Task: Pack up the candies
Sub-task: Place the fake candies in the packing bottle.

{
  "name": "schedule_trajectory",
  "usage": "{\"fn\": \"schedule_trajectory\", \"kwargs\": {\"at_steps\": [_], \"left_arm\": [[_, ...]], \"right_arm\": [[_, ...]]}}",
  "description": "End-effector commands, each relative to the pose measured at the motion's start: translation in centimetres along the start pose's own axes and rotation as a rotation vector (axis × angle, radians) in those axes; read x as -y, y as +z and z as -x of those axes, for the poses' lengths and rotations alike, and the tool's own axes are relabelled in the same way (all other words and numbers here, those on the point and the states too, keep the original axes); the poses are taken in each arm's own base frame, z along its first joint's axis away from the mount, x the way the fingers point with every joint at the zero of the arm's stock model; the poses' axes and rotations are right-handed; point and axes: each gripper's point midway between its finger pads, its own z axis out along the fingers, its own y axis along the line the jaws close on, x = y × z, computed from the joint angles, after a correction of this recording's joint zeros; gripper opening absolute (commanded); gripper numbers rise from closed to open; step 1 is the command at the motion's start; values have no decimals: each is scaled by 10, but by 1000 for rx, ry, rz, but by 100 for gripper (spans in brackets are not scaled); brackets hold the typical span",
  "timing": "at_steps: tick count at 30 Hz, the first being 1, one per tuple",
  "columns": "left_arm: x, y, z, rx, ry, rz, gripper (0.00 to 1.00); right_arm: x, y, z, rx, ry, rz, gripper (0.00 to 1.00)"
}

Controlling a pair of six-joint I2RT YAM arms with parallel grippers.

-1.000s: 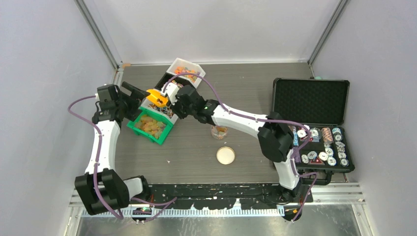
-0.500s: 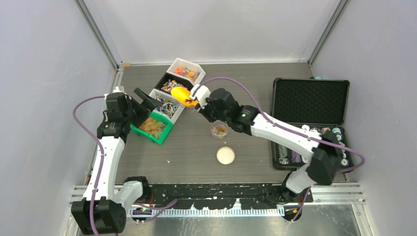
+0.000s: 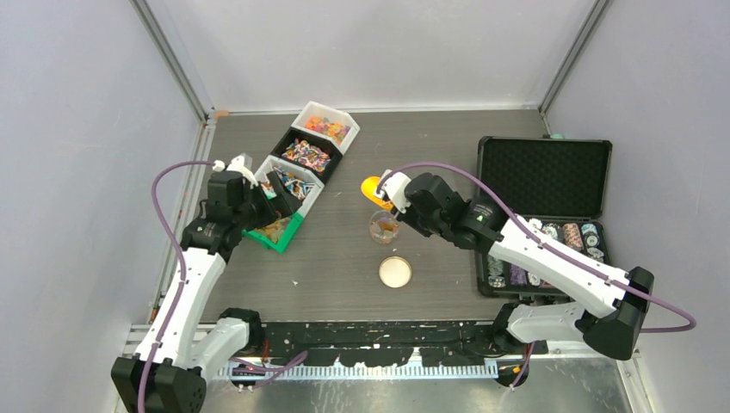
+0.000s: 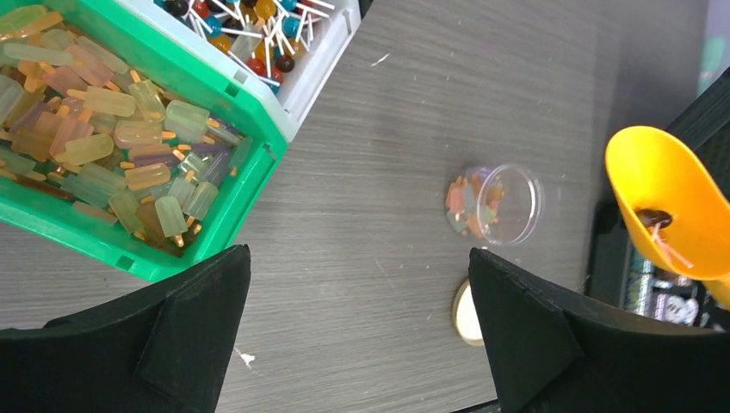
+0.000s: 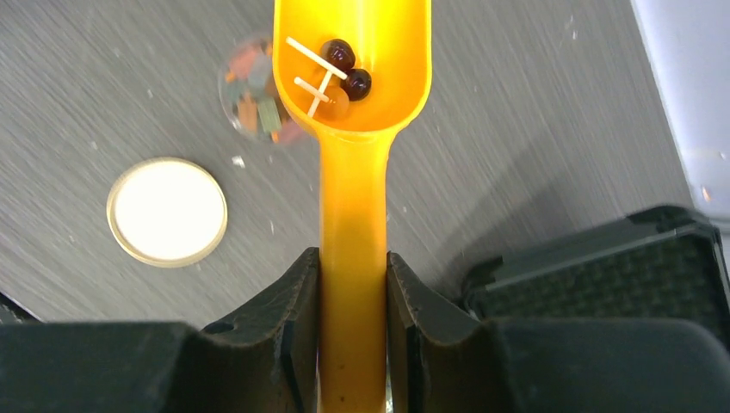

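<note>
My right gripper (image 3: 399, 200) (image 5: 353, 268) is shut on the handle of the orange scoop (image 3: 374, 187) (image 5: 351, 77). The scoop bowl holds three small lollipop candies (image 5: 341, 67) and hovers just beyond the small clear jar (image 3: 384, 228) (image 5: 256, 110), which has several candies in it. The jar's lid (image 3: 395, 272) (image 5: 167, 211) lies on the table nearer to me. My left gripper (image 3: 268, 203) (image 4: 355, 284) is open and empty, over the right end of the green bin (image 3: 287, 234) (image 4: 255, 146) of pale gummy candies (image 4: 103, 129). The left wrist view also shows the jar (image 4: 495, 196) and the scoop (image 4: 667, 211).
Beyond the green bin stand a white bin of lollipops (image 3: 297, 181) (image 4: 323, 52), a black bin of wrapped candies and another white bin of candies. An open black case (image 3: 544, 176) with poker chips (image 3: 575, 258) lies at the right.
My right arm carried the scoop from the bins rightward to just beyond the jar. My left gripper moved right, from the green bin's left side to above the bin's right end.
</note>
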Motion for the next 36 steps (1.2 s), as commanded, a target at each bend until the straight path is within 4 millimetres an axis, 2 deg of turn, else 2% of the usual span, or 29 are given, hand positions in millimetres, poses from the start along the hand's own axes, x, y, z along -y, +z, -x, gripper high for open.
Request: {"fn": "schedule_trajectory", "kwargs": {"at_steps": [1, 8, 19, 23, 25, 27, 30, 36], "left_arm": [[0, 0, -3, -18, 99, 8, 100], [-6, -8, -7, -18, 154, 51, 100], [-14, -20, -1, 12, 189, 107, 100], [-17, -24, -1, 28, 197, 126, 100], [-21, -27, 1, 44, 205, 154, 100], [-14, -27, 0, 36, 208, 122, 100], [-15, -25, -1, 26, 207, 125, 100], [-10, -29, -4, 30, 218, 107, 100]], "right_arm": [[13, -26, -31, -114, -73, -33, 1], [4, -36, -52, -215, -100, 30, 0], [-8, -24, -62, -354, -157, 72, 1], [-9, -22, -59, -381, -169, 64, 1], [-6, -24, -50, -381, -168, 57, 0], [-4, -24, -44, -389, -170, 48, 1], [1, -26, -39, -429, -178, 25, 1], [3, -36, -53, -577, -196, 6, 0]]}}
